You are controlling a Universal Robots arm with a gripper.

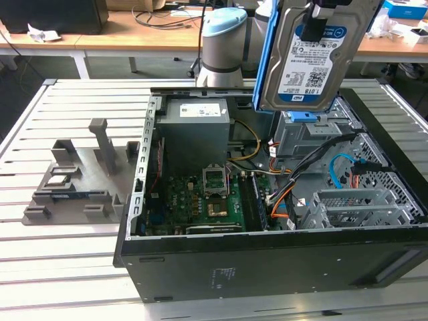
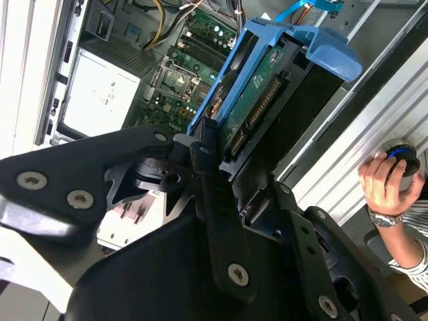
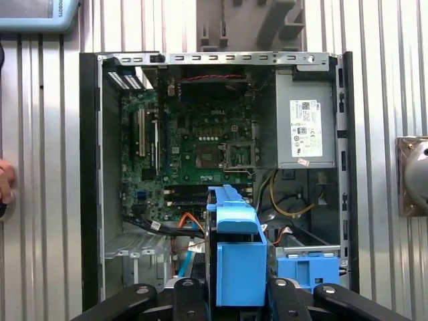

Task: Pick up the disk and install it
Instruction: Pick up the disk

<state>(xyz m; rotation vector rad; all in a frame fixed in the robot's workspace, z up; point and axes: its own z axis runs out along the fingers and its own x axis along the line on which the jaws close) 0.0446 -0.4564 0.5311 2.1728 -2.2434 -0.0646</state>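
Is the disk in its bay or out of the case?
Out. The gripper holds the disk on edge above the open computer case, label facing the exterior view.

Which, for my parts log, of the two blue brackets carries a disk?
The raised bracket: it frames the labelled disk above the case. The other bracket sits inside the case, no disk showing.

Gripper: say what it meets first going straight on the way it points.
Probably the cables in the open case: the gripper, jaws shut on the disk, points down towards them, though depth is unclear.
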